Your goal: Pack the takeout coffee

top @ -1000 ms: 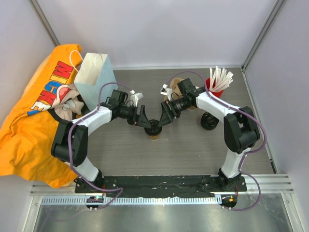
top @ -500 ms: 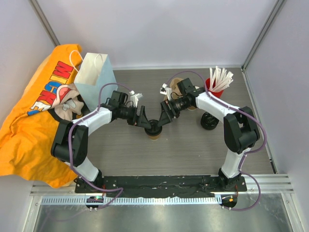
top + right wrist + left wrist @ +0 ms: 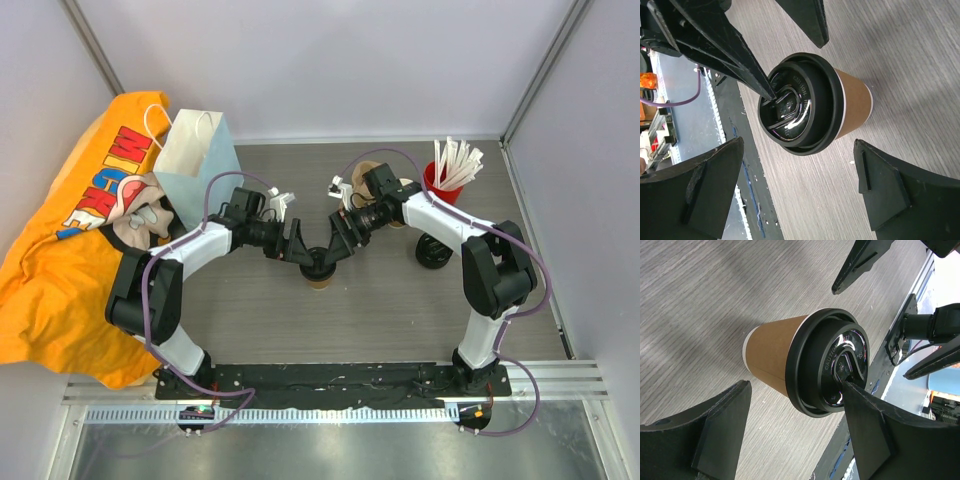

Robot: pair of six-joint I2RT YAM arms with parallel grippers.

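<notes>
**Two open grippers at one coffee cup**

The left gripper [image 3: 794, 386] is open wide. One black finger [image 3: 867, 430] has its pointed tip touching the middle of the shiny black plastic lid [image 3: 827, 362]. The other finger is off to the side and touches nothing.

The right gripper [image 3: 796, 144] is open wide too. The cup shows between its two fingers, and they do not touch it.

The lid is round, with raised letters that read "CAUTION". It sits on the small brown paper coffee cup [image 3: 319, 272]. The cup is smooth and stands upright on the grey wood-grain table [image 3: 400, 300], between both arms.

Far left lies a crumpled orange cloth [image 3: 60, 270] with big letters "MICK". Beside it stands a pale paper bag with string handles [image 3: 198, 155].
</notes>
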